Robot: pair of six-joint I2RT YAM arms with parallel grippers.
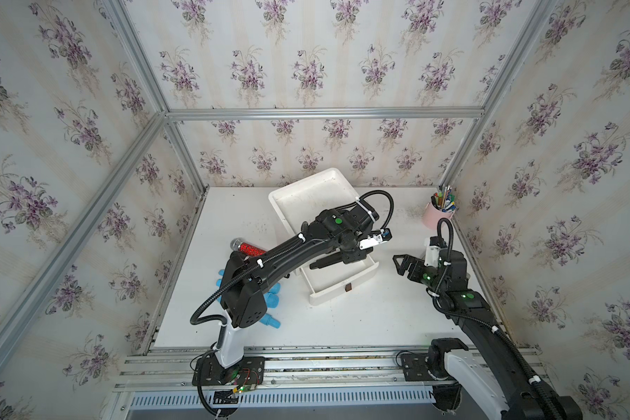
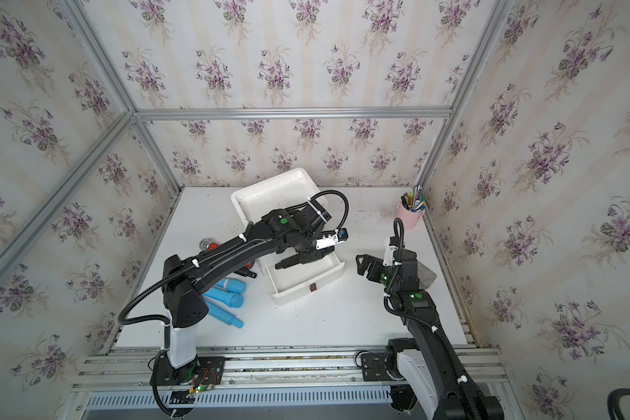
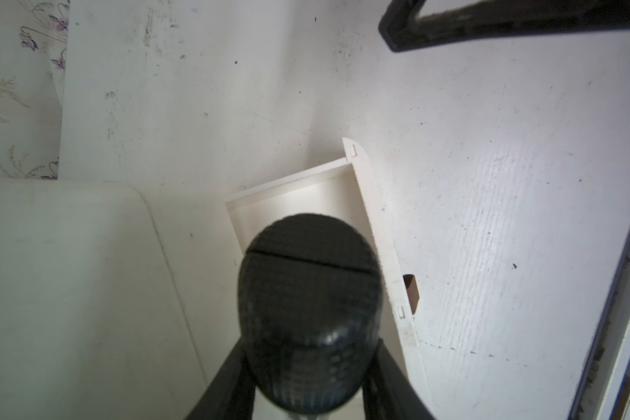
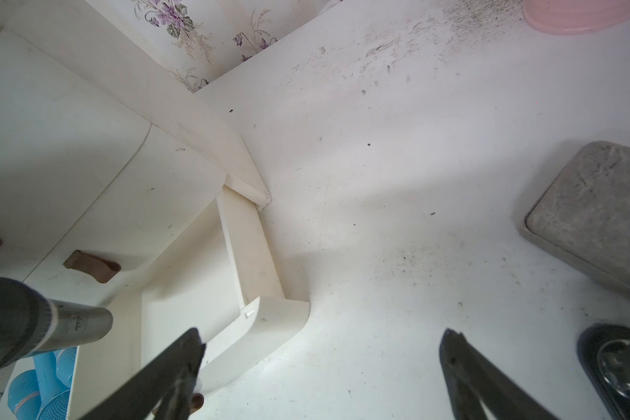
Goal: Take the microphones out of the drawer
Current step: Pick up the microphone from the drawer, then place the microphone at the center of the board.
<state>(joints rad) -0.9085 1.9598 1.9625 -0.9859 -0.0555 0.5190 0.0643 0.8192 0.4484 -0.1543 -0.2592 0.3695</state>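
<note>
My left gripper (image 1: 330,260) is shut on a black microphone (image 1: 319,263) and holds it over the open white drawer (image 1: 342,287). In the left wrist view the microphone's mesh head (image 3: 310,291) fills the space between the gripper's fingers (image 3: 230,385), with the drawer's front wall (image 3: 379,232) behind it. The right wrist view shows the microphone (image 4: 19,320) with its silver handle pointing out beside the drawer (image 4: 248,247). To the right of the drawer my right gripper (image 1: 401,263) stands open and holds nothing, its fingertips (image 4: 193,345) wide apart over bare table.
The drawer belongs to a white cabinet with a tray top (image 1: 281,203). A red microphone (image 1: 250,248) and blue microphones (image 2: 230,294) lie left of it. A pink cup of pens (image 1: 438,214) stands at the back right, and a grey pad (image 4: 593,214) lies by the right arm.
</note>
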